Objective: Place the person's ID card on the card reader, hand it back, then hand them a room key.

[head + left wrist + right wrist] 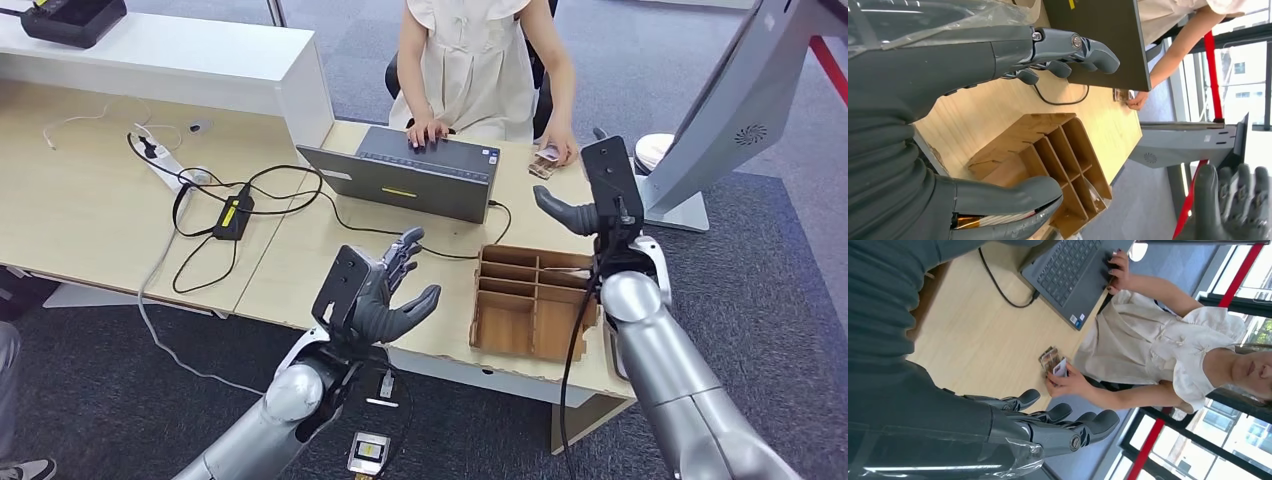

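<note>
Toward the upper right of the head view, the person's hand (557, 150) rests on the table (90, 200) edge, pinching the ID card (1060, 368) over a small stack of cards, seemingly ready to offer it. Just below, the right hand (590, 205) is raised with fingers spread and empty, likely to receive it. Lower centre, the left hand (385, 290) hovers open and empty beside the wooden divider box (530, 300), keeping clear.

We see both silver arms raised from below. The left robot hand (385, 295) is empty, its fingers spread and thumb apart. The right robot hand (592, 205) reaches further forward, also empty with fingers extended.
</note>
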Controlling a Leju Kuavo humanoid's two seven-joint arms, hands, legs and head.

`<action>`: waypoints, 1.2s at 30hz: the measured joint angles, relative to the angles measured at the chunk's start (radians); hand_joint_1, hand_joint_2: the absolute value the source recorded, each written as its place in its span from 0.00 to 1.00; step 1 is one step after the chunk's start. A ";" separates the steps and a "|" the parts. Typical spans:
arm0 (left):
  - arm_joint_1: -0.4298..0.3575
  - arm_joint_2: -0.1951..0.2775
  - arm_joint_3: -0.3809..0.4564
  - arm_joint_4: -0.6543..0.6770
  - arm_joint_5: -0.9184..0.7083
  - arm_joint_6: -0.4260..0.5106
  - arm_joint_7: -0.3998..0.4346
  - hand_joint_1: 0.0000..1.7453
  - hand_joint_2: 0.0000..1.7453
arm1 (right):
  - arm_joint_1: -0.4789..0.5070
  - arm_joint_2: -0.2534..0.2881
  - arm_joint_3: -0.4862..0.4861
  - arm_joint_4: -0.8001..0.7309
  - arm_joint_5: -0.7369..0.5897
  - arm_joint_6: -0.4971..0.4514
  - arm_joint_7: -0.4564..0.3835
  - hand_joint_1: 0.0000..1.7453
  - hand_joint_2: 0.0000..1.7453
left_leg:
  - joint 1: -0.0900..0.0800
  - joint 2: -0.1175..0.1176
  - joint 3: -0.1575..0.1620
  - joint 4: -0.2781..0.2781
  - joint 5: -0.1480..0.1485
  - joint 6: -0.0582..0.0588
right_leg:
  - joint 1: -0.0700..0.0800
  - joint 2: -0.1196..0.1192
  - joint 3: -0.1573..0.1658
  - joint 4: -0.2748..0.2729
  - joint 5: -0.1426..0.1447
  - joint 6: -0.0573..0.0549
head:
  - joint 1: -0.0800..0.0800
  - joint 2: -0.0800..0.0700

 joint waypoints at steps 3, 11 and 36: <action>0.012 0.005 0.013 -0.011 -0.004 0.003 -0.007 0.00 1.00 | 0.085 -0.040 -0.013 -0.125 -0.018 0.018 0.036 0.00 1.00 | 0.000 0.000 0.000 0.000 0.000 0.000 | 0.000 0.000 0.000 0.000 0.000 0.000 | 0.000 0.000; 0.033 0.014 0.054 -0.051 -0.029 -0.002 -0.016 0.00 1.00 | 0.280 -0.143 -0.019 -0.377 0.343 0.077 0.136 0.00 1.00 | 0.000 0.000 0.000 0.000 0.000 0.000 | 0.000 0.000 0.000 0.000 0.000 0.000 | 0.000 0.000; -0.122 -0.066 0.049 -0.061 0.013 0.020 -0.104 0.00 1.00 | 0.246 -0.121 0.099 -0.309 0.806 0.155 0.059 0.00 1.00 | 0.000 0.000 0.000 0.000 0.001 0.000 | 0.000 0.000 0.000 0.000 0.001 -0.001 | 0.000 0.000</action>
